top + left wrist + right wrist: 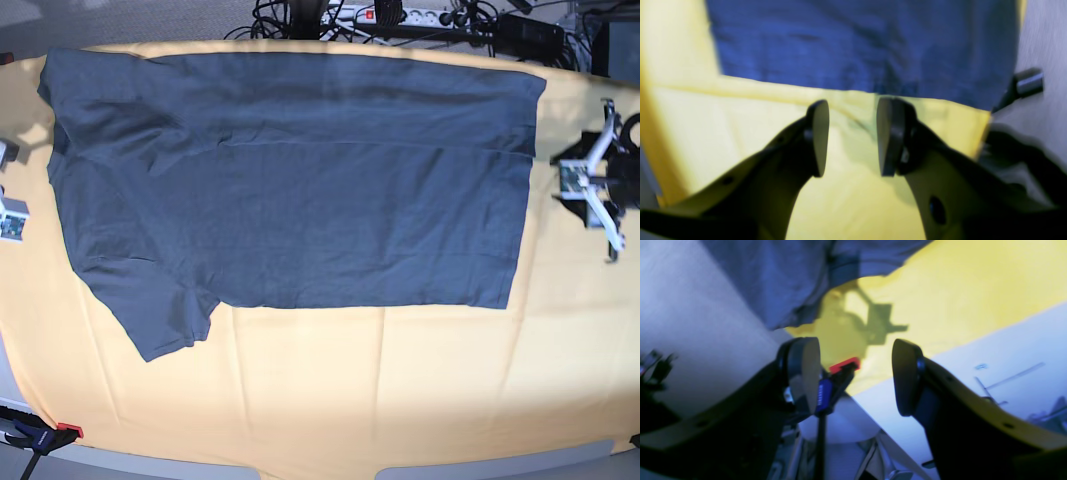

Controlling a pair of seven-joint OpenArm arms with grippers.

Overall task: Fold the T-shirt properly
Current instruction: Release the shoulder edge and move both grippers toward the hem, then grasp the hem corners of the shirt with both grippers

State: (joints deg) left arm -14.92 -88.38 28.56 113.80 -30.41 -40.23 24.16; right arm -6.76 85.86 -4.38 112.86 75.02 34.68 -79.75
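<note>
Grey T-shirt (290,180) flat on yellow cloth (400,390), lengthwise fold apparently laid. My left gripper (851,138) and right gripper (853,375) both agape, empty. Next: grab hem at 3 o'clock, carry toward 9.

End effector (853,376): jaws apart, empty.
T-shirt (780,276): dark, upper left, over yellow cloth (957,290).
Clamp (836,380): red-tipped, at the cloth's edge.
</note>
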